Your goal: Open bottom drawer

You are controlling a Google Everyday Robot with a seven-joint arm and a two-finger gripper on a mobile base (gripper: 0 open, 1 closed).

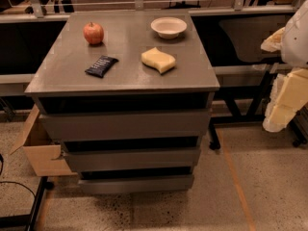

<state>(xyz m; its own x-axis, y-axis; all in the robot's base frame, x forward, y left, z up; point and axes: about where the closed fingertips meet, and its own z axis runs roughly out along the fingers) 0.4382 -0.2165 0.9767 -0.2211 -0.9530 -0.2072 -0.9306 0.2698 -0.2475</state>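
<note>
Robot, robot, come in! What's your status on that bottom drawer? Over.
Gripper at far right, away from the cabinet. Bottom drawer looks shut, untouched. Cardboard box left of cabinet, not across the drawer front.

Grey three-drawer cabinet (pixel 125 124) on speckled floor. On top: red apple (pixel 93 32) back left, white bowl (pixel 168 27) back right, yellow sponge (pixel 158 60) just in front of bowl, dark snack packet (pixel 101 66) front left. Bottom drawer (pixel 137 183) shut, narrowest front. Gripper (pixel 275 121) hangs at right edge, well apart from cabinet. Open cardboard box (pixel 41 153) at cabinet's left.
</note>
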